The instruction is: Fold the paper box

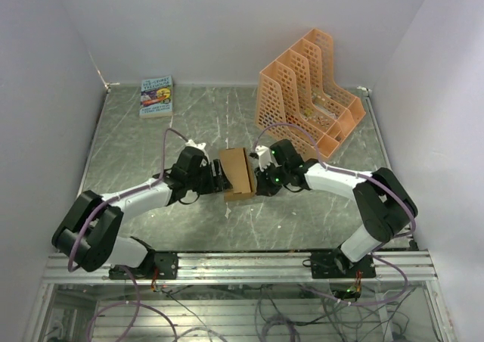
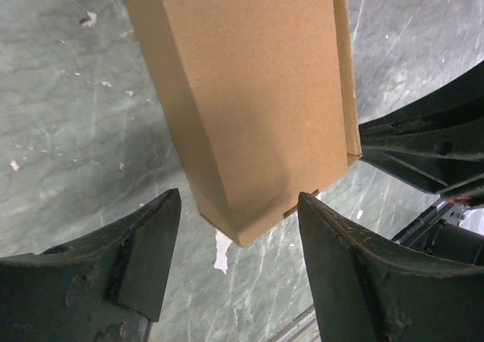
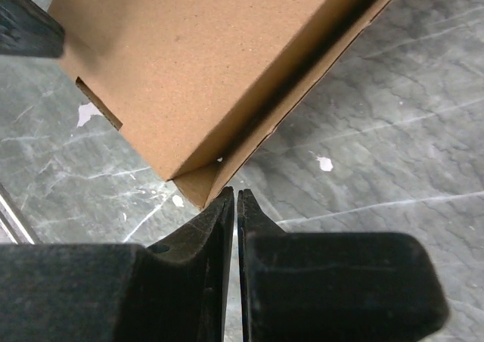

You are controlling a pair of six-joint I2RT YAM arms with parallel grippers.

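Observation:
The paper box (image 1: 237, 173) is a tan cardboard carton standing tilted on the table between my two arms. Seen from the left wrist, its lower corner (image 2: 257, 92) hangs just ahead of the gap of my left gripper (image 2: 239, 198), which is open and straddles it without touching. From above, that left gripper (image 1: 218, 181) sits against the box's left side. My right gripper (image 3: 236, 194) is shut, and its tips press against the folded edge at the box's (image 3: 197, 62) lower corner, with nothing between the fingers. In the top view the right gripper (image 1: 259, 177) meets the box's right side.
An orange perforated file rack (image 1: 306, 92) stands at the back right, close behind the right arm. A small colourful book (image 1: 156, 96) lies at the back left. A white scrap (image 2: 221, 253) lies on the marbled table under the box.

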